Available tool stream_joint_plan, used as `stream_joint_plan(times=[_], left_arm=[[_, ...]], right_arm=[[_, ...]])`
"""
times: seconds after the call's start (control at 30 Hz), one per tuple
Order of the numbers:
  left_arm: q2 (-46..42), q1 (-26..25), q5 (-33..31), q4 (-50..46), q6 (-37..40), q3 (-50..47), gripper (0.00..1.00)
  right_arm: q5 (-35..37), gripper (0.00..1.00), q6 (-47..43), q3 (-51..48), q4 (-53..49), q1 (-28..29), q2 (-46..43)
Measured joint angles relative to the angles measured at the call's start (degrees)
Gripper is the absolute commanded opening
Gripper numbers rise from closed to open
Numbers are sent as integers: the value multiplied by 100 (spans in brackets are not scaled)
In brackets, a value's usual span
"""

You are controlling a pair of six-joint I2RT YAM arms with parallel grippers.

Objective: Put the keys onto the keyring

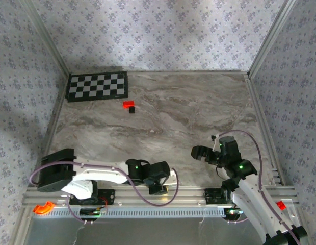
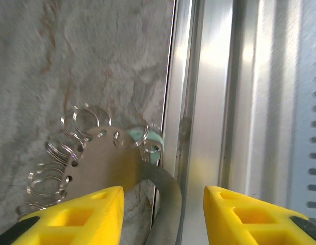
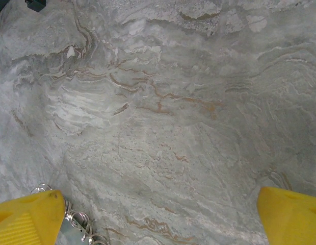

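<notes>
The keyring is a flat grey metal plate with holes along its edge, and several thin wire rings hang from them. It lies on the marble right against the near rail, with a teal piece behind it. A curved metal band runs from it into the gap of my left gripper, whose yellow fingers stand apart and touch nothing. From above, the left gripper sits at the table's near edge. My right gripper is wide open over bare marble, with wire rings beside its left finger. The keys are out of view.
The aluminium rail borders the table's near edge just right of the plate. A small red-and-black block and a checkerboard sheet lie at the back left. Patterned walls close in three sides. The right gripper hovers at the near right.
</notes>
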Motion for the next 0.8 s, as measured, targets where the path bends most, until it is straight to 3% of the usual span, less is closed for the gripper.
stream_joint_plan(times=[0.43,0.8], left_arm=[[625,0,-295,92,398,402,38],[1045,0,-374,114,691,717,27]], right_arm=[[-83,100,129,-177,111,0,-177],[-83,100,125,-177,149,0,-232]])
